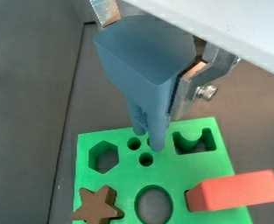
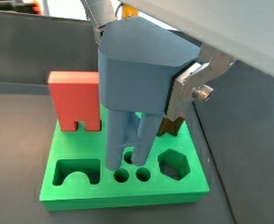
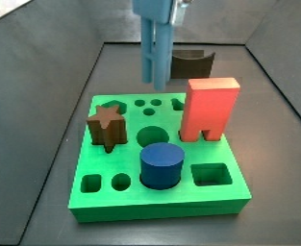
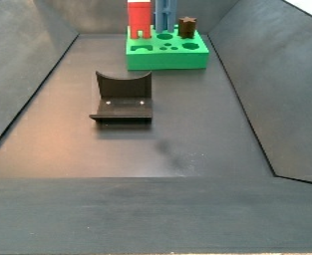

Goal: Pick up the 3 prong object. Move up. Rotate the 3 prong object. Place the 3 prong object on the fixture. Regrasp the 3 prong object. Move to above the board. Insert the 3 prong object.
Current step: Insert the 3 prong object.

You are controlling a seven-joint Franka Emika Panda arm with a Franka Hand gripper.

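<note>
The grey-blue 3 prong object (image 1: 143, 74) (image 2: 137, 92) hangs upright, prongs down, and my gripper (image 1: 146, 59) (image 2: 140, 68) is shut on its wide upper end. In a side view it (image 3: 157, 50) hovers over the back of the green board (image 3: 127, 192) with my gripper (image 3: 157, 8) at the frame's upper edge. In both wrist views the prong tips are just above the triangle of small round holes (image 1: 144, 158) (image 2: 122, 175); whether they touch the board (image 1: 109, 138) (image 2: 92, 191) is unclear. The dark fixture (image 3: 191, 64) (image 4: 121, 97) stands bare on the floor behind the board.
On the board stand a red block (image 3: 211, 108) (image 2: 74, 98), a brown star peg (image 3: 107, 125) (image 1: 95, 206) and a dark blue cylinder (image 3: 162, 165). Grey sloping walls (image 4: 25, 90) close in the floor on all sides.
</note>
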